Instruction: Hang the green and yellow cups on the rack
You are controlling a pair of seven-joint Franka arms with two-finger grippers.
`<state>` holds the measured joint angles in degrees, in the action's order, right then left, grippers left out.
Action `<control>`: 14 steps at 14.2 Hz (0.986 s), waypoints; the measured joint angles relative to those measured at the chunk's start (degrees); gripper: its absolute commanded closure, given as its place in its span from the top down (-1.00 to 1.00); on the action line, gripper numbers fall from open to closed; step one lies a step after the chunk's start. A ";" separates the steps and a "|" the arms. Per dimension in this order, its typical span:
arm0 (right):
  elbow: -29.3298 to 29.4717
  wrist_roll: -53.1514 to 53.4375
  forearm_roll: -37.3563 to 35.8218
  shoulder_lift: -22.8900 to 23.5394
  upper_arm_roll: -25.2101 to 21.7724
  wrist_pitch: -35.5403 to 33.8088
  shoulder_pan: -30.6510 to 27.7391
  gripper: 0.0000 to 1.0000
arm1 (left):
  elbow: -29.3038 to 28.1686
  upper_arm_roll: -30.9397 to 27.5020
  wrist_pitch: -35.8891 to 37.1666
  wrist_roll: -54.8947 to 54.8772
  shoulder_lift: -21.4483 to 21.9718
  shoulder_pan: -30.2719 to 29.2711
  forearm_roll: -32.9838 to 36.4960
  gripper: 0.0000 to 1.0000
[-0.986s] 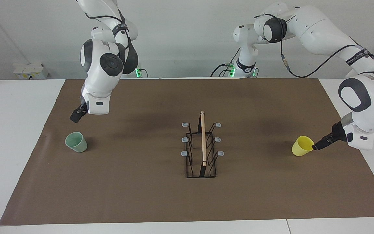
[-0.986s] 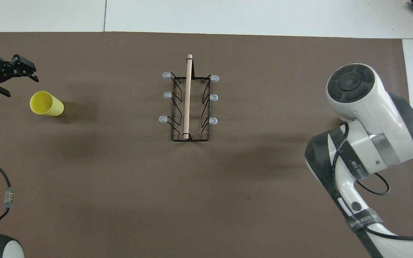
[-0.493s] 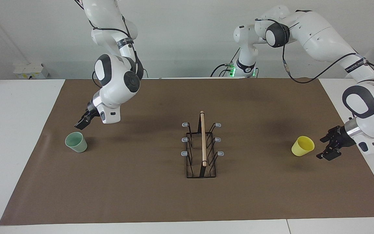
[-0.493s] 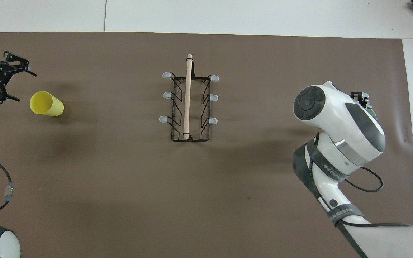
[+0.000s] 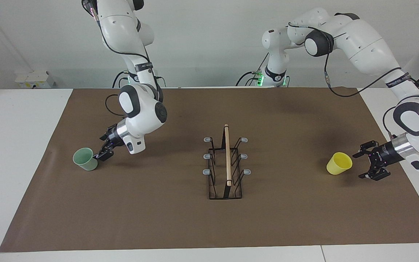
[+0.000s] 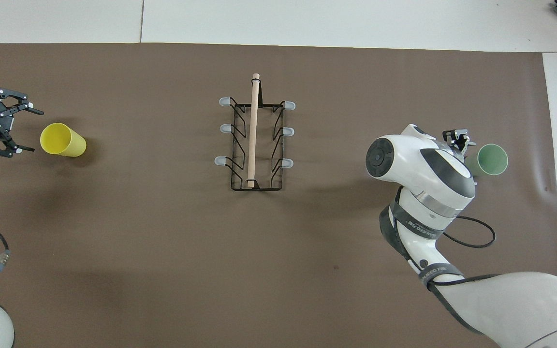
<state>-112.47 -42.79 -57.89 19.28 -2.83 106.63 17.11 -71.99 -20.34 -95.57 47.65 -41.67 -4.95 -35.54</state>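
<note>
Both cups stand upright on the tabletop (image 5: pixel 31 120), 1 at each end, the rack (image 5: pixel 226 167) between. The right hand (image 5: pixel 100 151) gapes just beside the green cup (image 5: pixel 85 159); the left hand (image 5: pixel 371 164), also wide, faces the yellow cup (image 5: pixel 339 163).

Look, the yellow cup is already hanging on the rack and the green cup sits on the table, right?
Not quite. The yellow cup isn't on the rack; it sits on the table toward the left arm's end, as the facing view shows. The green cup does sit on the table.
</note>
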 measured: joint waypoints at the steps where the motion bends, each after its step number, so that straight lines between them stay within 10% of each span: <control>1: -0.01 0.32 -0.72 0.83 0.01 0.60 0.29 1.00 | -1.00 -0.10 0.17 0.97 0.34 0.03 -0.59 1.00; 14: -6.03 8.86 -11.34 3.87 -0.42 7.01 -1.55 1.00 | -24.64 -0.82 -10.24 5.89 7.95 0.34 -19.07 1.00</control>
<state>-118.50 -33.93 -69.23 23.15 -3.25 113.65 15.56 -96.63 -21.16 -105.81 53.54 -33.72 -4.61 -54.61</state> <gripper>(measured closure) 0.000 0.000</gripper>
